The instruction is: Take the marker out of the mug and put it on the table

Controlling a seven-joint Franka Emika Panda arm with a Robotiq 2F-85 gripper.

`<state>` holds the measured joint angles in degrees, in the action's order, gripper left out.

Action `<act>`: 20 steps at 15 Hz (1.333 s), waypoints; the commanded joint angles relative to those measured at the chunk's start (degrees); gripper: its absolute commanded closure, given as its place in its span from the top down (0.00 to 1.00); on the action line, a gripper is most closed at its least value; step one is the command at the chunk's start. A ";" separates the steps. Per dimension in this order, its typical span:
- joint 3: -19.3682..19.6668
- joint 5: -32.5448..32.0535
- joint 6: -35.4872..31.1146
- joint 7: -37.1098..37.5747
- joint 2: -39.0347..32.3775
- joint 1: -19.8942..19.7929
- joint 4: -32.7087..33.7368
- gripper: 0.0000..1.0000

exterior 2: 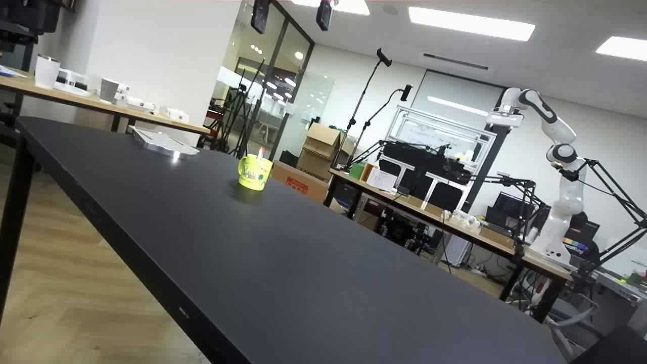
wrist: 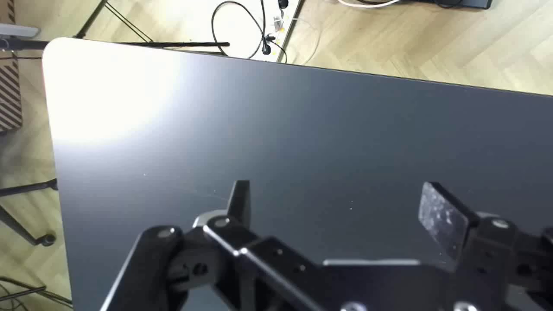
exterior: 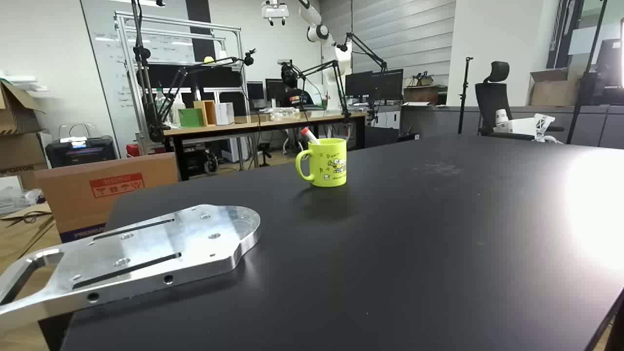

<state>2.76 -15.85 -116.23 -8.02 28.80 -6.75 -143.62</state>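
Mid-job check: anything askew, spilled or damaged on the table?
One oddity: the metal plate juts past the edge of the table in an exterior view, where it might get bumped. The mug stands upright, the marker leaning inside; no spill or damage shows.

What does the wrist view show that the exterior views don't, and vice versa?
Only the wrist view: the open gripper close up, and a brown striped panel. Only the exterior views: the yellow-green mug, the red-and-white marker poking out of it, and the silver metal plate. Shared: the black table and pale wooden floor; what look like the gripper's fingertips also peek into the top of an exterior view.
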 commanded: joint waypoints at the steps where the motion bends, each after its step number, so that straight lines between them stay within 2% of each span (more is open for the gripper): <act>1: 0.61 -0.30 0.22 0.27 0.00 0.71 0.11 1.00; 11: 0.61 -0.30 0.22 0.26 0.00 0.71 0.11 1.00; 16: 1.63 1.83 -15.73 -2.99 -8.90 2.94 4.47 1.00; 18: 1.70 4.65 -21.01 -6.52 -14.16 5.09 8.08 1.00; 20: 1.45 10.13 -23.32 -11.16 -20.57 8.18 13.93 1.00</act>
<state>3.65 -11.42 -137.60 -13.97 17.94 -2.70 -139.10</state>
